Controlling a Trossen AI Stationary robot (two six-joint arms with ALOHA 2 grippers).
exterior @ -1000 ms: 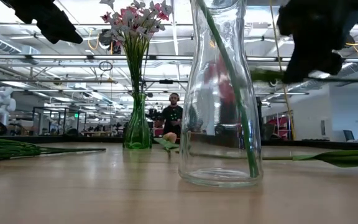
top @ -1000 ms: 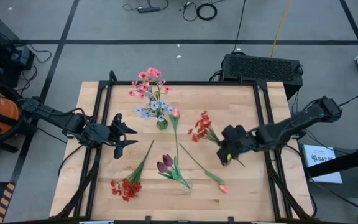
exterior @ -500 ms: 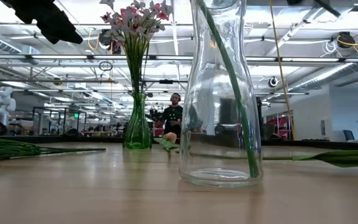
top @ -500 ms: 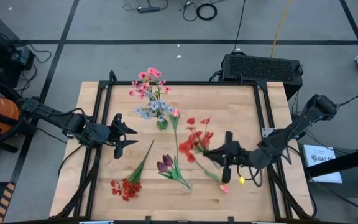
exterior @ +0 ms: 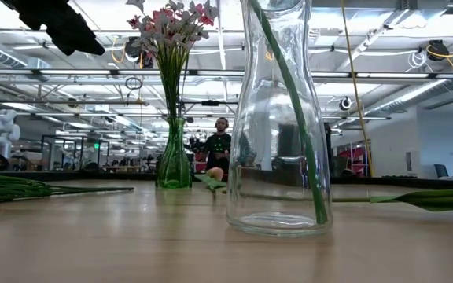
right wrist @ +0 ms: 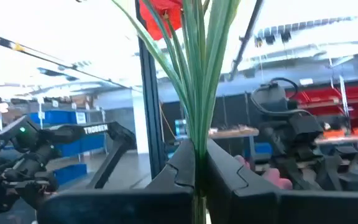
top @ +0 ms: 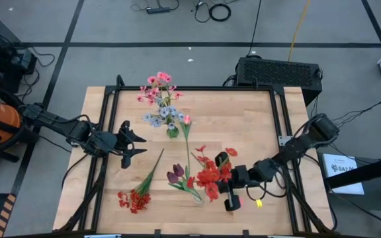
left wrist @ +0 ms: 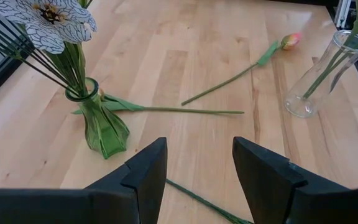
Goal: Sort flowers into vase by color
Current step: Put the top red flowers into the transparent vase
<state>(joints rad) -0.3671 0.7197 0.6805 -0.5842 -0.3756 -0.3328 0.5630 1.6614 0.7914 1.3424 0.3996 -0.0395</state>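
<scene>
My right gripper (top: 227,185) (right wrist: 199,163) is shut on a bunch of red flowers (top: 210,173), held in the air just right of the clear glass vase (top: 197,196) (exterior: 278,118). That vase holds dark maroon tulips (top: 175,174). A green vase (top: 172,131) (left wrist: 102,127) at mid-table holds pink and pale blue flowers (top: 159,89). Another red cluster (top: 133,199) and a pink bud (top: 238,199) (left wrist: 290,40) lie flat on the table. My left gripper (top: 137,144) (left wrist: 197,168) hovers open left of the green vase. My right gripper pinches the red flowers' bundled green stems (right wrist: 199,134) between its two fingers. The stems rise upright from the fingers, with a red bloom (right wrist: 161,12) above. The bunch is lifted clear of the table.
A long stem with a pink bud (top: 186,120) lies between the two vases. The pink bud's stem (left wrist: 219,87) lies slantwise right of the clear vase. Black rails (top: 284,132) frame the table's sides. A person (exterior: 219,145) stands far behind the table.
My right gripper has carried the red flowers from the table's right middle toward the near edge and left, up to the clear vase. It has turned as it went, and the bunch, earlier lying low toward the far side, now stands up from the fingers.
</scene>
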